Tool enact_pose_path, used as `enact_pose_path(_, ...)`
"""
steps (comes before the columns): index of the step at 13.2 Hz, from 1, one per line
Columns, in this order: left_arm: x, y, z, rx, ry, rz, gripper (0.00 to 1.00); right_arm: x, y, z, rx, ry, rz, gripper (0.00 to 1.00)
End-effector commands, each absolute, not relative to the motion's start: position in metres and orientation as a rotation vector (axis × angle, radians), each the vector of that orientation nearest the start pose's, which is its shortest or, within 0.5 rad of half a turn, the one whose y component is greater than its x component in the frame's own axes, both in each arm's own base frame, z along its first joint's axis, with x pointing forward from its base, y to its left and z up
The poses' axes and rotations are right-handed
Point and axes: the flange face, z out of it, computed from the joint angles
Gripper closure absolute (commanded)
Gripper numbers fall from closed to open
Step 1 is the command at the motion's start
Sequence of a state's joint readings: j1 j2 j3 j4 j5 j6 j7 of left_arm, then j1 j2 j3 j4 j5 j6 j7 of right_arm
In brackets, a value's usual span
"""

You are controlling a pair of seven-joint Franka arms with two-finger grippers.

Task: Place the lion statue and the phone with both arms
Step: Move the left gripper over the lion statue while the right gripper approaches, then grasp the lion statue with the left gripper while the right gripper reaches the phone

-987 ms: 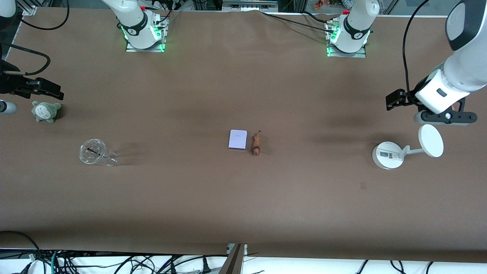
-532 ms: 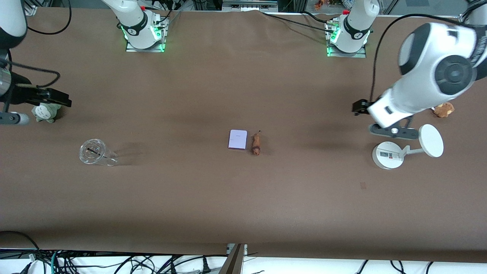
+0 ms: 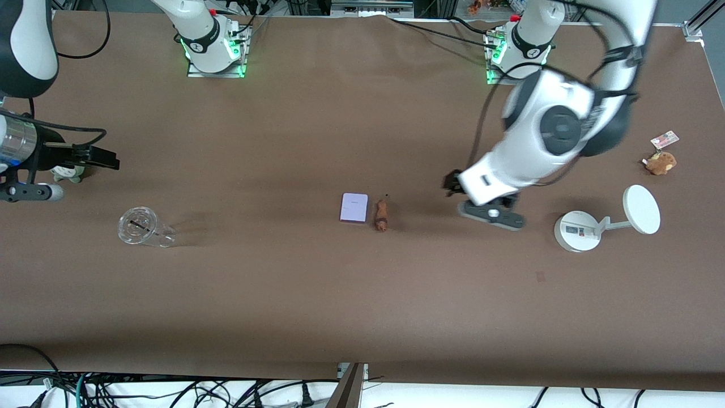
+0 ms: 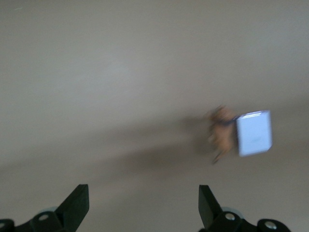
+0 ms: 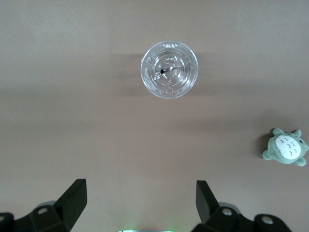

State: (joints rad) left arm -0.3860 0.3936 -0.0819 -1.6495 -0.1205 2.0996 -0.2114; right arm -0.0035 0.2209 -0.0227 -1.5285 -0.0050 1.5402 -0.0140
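Observation:
The phone (image 3: 354,208), a pale lavender slab, lies flat mid-table. The lion statue (image 3: 382,216), small and orange-brown, lies right beside it toward the left arm's end. My left gripper (image 3: 452,182) hangs open and empty above the table, a short way from the lion toward the left arm's end. In the left wrist view the gripper (image 4: 142,205) is open, with the lion (image 4: 221,133) and the phone (image 4: 254,133) ahead of it. My right gripper (image 3: 110,160) is open and empty at the right arm's end, over bare table (image 5: 140,200).
A clear cup (image 3: 141,228) and a green plush (image 3: 71,171) sit at the right arm's end; both show in the right wrist view, cup (image 5: 169,69) and plush (image 5: 286,147). A white round-based stand (image 3: 578,230) and a brown tagged plush (image 3: 660,162) sit at the left arm's end.
My left arm has swung from the left arm's end of the table toward the middle, close to the lion. My right gripper has shifted slightly toward the middle. Phone and lion have not moved.

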Motion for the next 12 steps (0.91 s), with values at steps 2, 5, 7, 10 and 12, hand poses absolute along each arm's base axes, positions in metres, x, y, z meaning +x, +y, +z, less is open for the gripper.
enact_pose_path(2, 0.584, -0.393, 0.322, -3.303, 0.196, -0.133, 0.00, 0.618, 0.001, 0.503, -3.123, -0.006, 0.308, 0.00)
enact_pose_path(5, 0.557, -0.438, 0.273, -3.172, 0.198, -0.246, 0.00, 0.627, 0.022, 0.488, -3.127, -0.054, 0.286, 0.00)
enact_pose_path(7, 0.546, -0.455, 0.246, -3.158, 0.184, -0.310, 0.00, 0.632, 0.032, 0.478, -3.116, -0.019, 0.276, 0.00)
enact_pose_path(10, 0.543, -0.466, 0.218, -3.194, 0.217, -0.380, 0.00, 0.642, 0.063, 0.456, -3.085, 0.032, 0.256, 0.00)
enact_pose_path(12, 0.538, -0.469, 0.211, -3.169, 0.267, -0.388, 0.00, 0.649, 0.089, 0.433, -3.092, 0.029, 0.257, 0.00)
